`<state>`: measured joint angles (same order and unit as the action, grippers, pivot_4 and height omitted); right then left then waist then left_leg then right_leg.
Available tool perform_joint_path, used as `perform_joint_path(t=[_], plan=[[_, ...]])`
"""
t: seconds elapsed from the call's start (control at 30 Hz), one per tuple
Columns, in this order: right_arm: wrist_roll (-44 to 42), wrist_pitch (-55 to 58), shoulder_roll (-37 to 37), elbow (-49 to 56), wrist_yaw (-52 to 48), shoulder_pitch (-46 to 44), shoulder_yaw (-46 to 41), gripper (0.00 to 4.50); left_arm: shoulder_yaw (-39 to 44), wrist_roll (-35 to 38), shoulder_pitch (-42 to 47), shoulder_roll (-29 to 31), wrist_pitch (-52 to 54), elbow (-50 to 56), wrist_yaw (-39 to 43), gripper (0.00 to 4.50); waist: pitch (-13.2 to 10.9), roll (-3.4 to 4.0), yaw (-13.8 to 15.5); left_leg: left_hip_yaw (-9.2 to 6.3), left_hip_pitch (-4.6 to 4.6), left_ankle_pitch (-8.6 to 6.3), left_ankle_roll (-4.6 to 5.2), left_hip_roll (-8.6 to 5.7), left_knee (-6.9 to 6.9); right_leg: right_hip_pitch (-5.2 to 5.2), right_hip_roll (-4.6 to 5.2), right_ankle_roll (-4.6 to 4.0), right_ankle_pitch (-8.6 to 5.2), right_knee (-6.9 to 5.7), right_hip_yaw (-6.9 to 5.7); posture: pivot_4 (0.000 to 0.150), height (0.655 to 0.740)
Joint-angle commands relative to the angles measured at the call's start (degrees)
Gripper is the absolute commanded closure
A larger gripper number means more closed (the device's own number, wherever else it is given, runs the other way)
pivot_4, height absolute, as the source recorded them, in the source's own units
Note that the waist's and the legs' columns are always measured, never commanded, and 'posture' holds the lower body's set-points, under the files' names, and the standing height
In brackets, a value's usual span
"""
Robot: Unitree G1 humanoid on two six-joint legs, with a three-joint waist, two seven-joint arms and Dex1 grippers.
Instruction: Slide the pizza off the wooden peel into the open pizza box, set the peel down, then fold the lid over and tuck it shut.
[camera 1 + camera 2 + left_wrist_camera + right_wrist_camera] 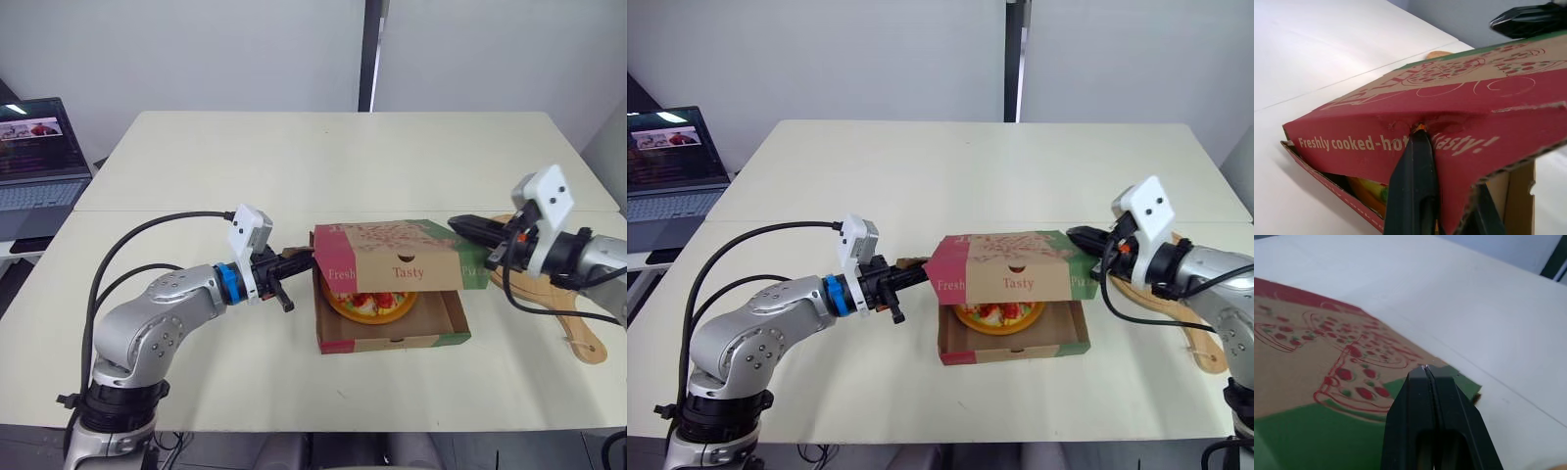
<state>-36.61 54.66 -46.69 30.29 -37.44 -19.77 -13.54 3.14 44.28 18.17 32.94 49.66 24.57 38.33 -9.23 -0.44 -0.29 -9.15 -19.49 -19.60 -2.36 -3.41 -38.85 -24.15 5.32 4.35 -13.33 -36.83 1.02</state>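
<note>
The cream worktop spans most of the frame, with an open laptop at the upper left edge. At centre, slightly lower right, sits the pizza box, its base flat on the worktop. The printed lid is folded forward over the base but not down. It hovers roughly level, and its front flap, marked "Tasty", hangs above the base's front wall with a gap between them. At the right edge the wooden peel lies flat on the worktop, bare, partly under the right arm. The pizza is inside the box and shows through the gap beneath the lid.

The left claw meets the lid's left side flap. In the left wrist view one of its fingers presses a dent into the red flap from outside while the other sits behind the flap's edge, so it looks clenched on that flap. The right claw is at the lid's right edge. In the right wrist view its fingers are pressed together with nothing between them, the tip at the lid's green corner. Whether it bears down on the card or only hovers just over it I cannot tell.

By my reading, the pizza transfer and the setting down of the peel are done, and the lid fold is well under way. What is left is lowering the lid fully and tucking its front and side flaps inside the base walls.
</note>
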Motion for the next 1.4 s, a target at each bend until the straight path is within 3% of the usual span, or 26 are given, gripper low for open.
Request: perform_joint_path(t=[0.03,0.23,0.37,0.6,0.7,0.97,1.27,1.4], plan=[[0.79,-2.58,-1.03,0.26,-0.91,-0.93,0.71,4.50,2.08,3.14,-0.18,3.43,0.92,1.40,4.50,3.31,0.00,0.00,0.00,0.00,0.00,0.00,0.00,0.00,0.00,-0.01,0.00,0.00,0.00,0.00,0.00,0.150,0.7400],[1.75,-4.38,-1.36,-0.10,-1.75,0.08,2.09,4.50,6.95,11.38,-1.51,15.74,9.65,-1.22,14.10,1.28,-0.04,0.01,-0.31,-0.02,0.01,-0.01,0.01,0.05,0.03,-0.03,-0.07,0.00,-0.01,-0.01,-0.02,0.150,0.7400],[2.32,-5.21,-1.51,0.15,-2.21,0.90,2.97,4.50,10.61,13.05,-1.97,22.15,11.71,-5.40,18.63,1.28,-0.06,-0.01,-0.55,-0.04,0.01,-0.01,0.02,0.06,0.04,-0.03,-0.08,-0.01,-0.01,-0.02,-0.04,0.150,0.7400],[3.53,-6.80,-1.79,-0.19,-3.08,1.66,4.39,4.50,12.96,12.25,4.62,20.95,10.56,-13.44,16.59,1.28,-0.07,-0.03,-0.81,-0.05,0.02,-0.01,0.02,0.06,0.04,-0.02,-0.08,-0.01,-0.02,-0.02,-0.05,0.150,0.7400],[3.90,-6.99,-1.76,-0.56,-3.38,1.12,4.75,4.50,10.97,10.23,6.48,18.94,8.91,-14.16,15.83,1.89,-0.07,-0.03,-0.82,-0.06,0.01,-0.01,0.01,0.06,0.04,-0.03,-0.07,-0.01,-0.01,0.00,-0.05,0.150,0.7400],[4.12,-7.21,-1.92,-0.72,-3.84,0.74,5.25,4.50,3.07,4.64,5.39,14.66,4.35,-9.39,16.34,4.46,-0.08,-0.05,-0.79,-0.07,-0.02,-0.01,0.00,0.06,0.04,-0.06,-0.06,-0.01,-0.01,0.01,-0.03,0.150,0.7400],[5.52,-8.14,-1.62,1.02,-3.88,3.27,7.82,4.50,-1.45,-4.26,2.62,12.93,-2.53,-9.97,15.41,4.49,-0.08,-0.06,-0.71,-0.07,-0.03,-0.01,0.00,0.07,0.04,-0.07,-0.07,-0.01,-0.01,0.00,-0.04,0.150,0.7400],[7.30,-9.71,-1.62,1.68,-4.04,4.84,9.58,4.50,-0.56,-3.51,1.98,12.46,-2.17,-9.22,16.35,4.49,-0.08,-0.06,-0.62,-0.07,-0.07,-0.01,0.00,0.04,0.03,-0.07,-0.05,-0.01,-0.01,0.02,-0.04,0.150,0.7400]])
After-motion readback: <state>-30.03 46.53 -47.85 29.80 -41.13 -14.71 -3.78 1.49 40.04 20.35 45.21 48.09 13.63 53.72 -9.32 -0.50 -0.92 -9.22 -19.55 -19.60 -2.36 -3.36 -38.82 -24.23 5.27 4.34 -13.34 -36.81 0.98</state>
